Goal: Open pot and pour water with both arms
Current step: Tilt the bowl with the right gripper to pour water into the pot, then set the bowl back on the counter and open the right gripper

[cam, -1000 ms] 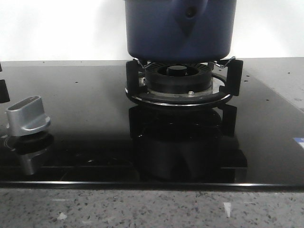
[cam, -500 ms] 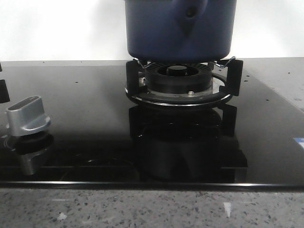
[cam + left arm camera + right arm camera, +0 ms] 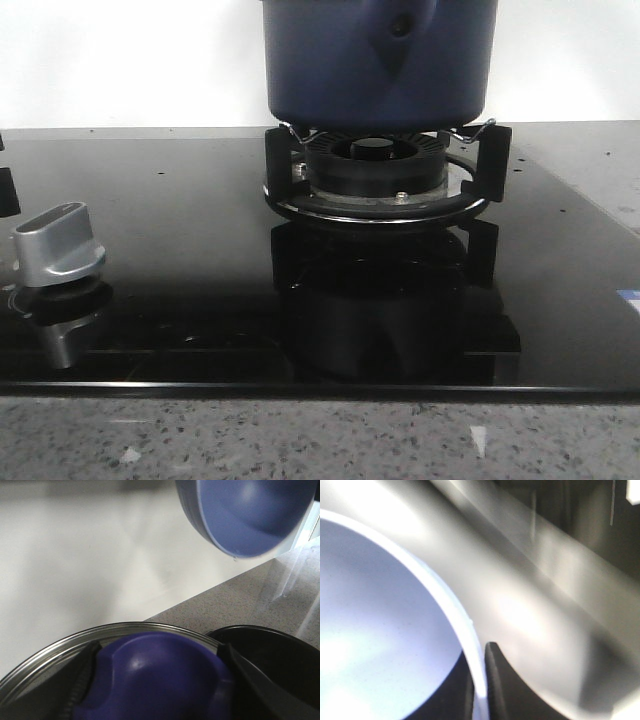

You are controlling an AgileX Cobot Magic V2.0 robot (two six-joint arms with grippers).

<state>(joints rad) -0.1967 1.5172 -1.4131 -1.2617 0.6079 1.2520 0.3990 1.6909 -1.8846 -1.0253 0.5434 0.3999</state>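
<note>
Lid (image 3: 160, 675) is lifted in the left gripper (image 3: 160, 707); right gripper (image 3: 479, 685) pinches the bowl (image 3: 380, 630) rim, probably at pot's (image 3: 380, 60) two o'clock. Next: tip it over the pot.

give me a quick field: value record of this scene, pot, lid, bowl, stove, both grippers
pot: dark blue pot sits on the burner grate
lid: lid with blue knob and metal rim, held off the pot, which shows open beside it
left gripper: fingers either side of the lid knob
bowl: lighter blue bowl held in the air, tilted
right gripper: fingers pinch the bowl rim
stove: glossy black cooktop, silver control knob at its left
water: none visibly pouring
</note>
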